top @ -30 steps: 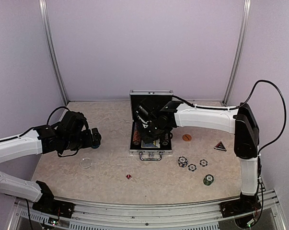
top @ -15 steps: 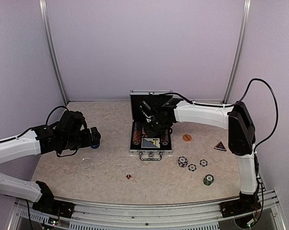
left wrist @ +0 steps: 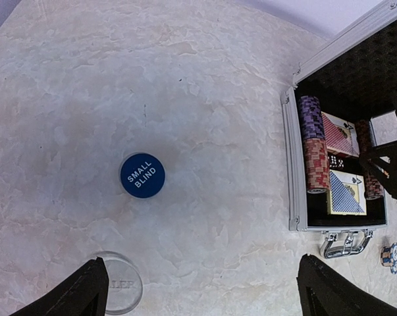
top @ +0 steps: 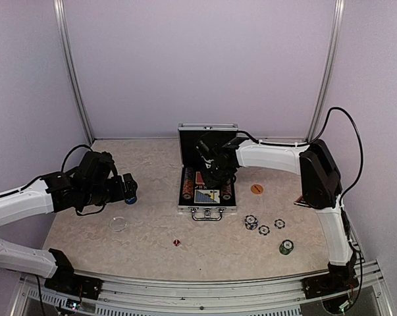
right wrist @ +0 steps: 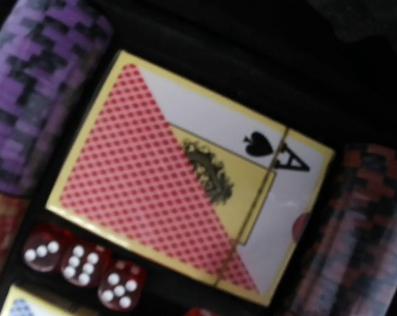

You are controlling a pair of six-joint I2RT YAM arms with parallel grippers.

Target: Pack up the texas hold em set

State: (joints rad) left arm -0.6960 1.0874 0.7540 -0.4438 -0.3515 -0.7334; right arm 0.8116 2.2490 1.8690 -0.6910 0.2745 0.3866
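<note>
Pale marbled table [top: 152, 253] with a poker set spread over it

Taking the top view as the dial, with 12 o'clock at the far wall: the open silver case [top: 207, 208] sits just past the middle toward 12, its lid standing upright and its handle facing 6. A blue disc [left wrist: 142, 175] reading "SMALL BLIND" lies at 9 o'clock, well apart from the case. A clear disc [top: 118, 224] lies near it, at 8. A small red die [top: 176, 242] lies alone at 6 to 7 o'clock. An orange disc [top: 256, 189] lies at 3 o'clock, just beside the case. A short stack of striped chips [top: 264, 230] and two single ones lie loosely grouped at 4 o'clock, and a stack of green chips stands just beyond them toward 5.
</note>
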